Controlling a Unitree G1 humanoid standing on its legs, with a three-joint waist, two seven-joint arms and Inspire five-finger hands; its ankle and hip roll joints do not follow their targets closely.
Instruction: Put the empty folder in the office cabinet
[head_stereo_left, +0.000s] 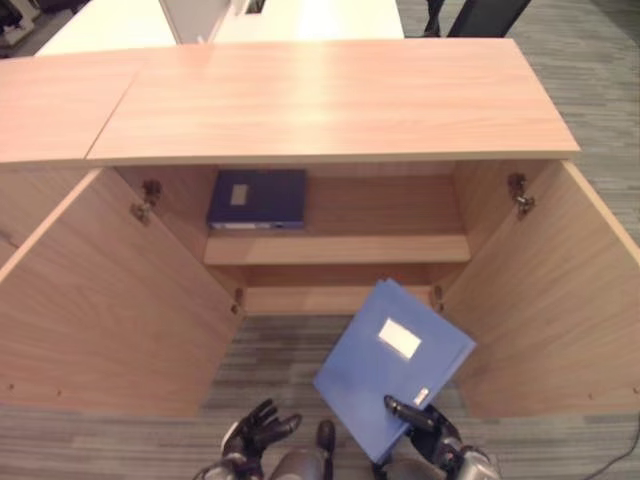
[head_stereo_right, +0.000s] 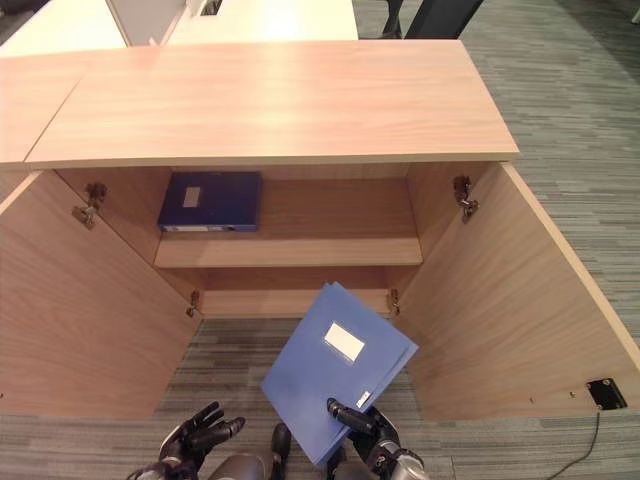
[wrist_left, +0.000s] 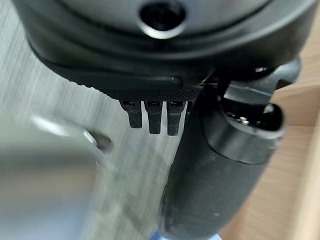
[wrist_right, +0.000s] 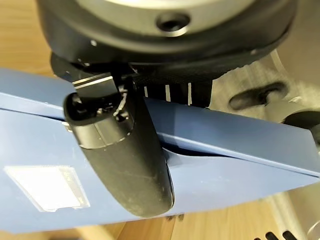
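The right hand (head_stereo_left: 440, 432) pinches the blue folder (head_stereo_left: 390, 365) at its near corner, thumb on top; the folder slants ahead of the fingers toward the open cabinet (head_stereo_left: 330, 262). Likely light, stiff, smooth-faced; an edge pinch may slip. The left hand (head_stereo_left: 258, 430) is relaxed, holding nothing.

light blue flat plastic folder (head_stereo_left: 385, 372) with a white label, darker navy box file (head_stereo_left: 257, 198) on the shelf, pale wood-grain open cabinet (head_stereo_left: 330, 100), grey striped carpet floor (head_stereo_left: 270, 360), dark robot hands.

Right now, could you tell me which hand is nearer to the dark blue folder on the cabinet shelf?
Left. The left hand sits almost below that folder; the right hand is off to its right.
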